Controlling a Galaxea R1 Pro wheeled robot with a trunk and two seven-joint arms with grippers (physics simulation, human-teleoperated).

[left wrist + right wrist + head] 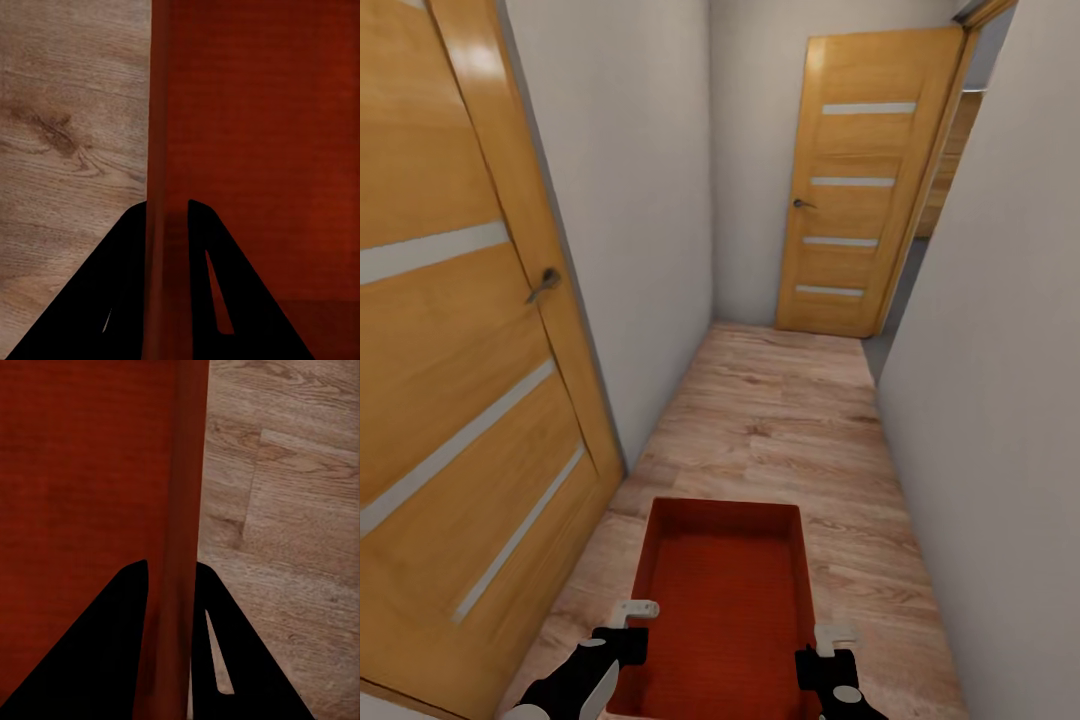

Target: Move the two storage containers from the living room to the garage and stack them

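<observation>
One orange-red storage container (725, 600) hangs low in front of me above a light wood plank floor (780, 420), its open top facing up and nothing inside. My left gripper (628, 628) is shut on its left wall and my right gripper (830, 650) is shut on its right wall. In the left wrist view the thin wall (157, 150) runs between the two black fingers of the left gripper (166, 206). The right wrist view shows the same grip, the wall (187, 472) pinched inside the right gripper (171, 564).
I am in a narrow hallway between white walls. An orange-wood door (450, 350) with frosted strips stands close on the left. A second such door (860, 180) stands at the far end, with a gap and a strip of grey floor (880, 350) to its right.
</observation>
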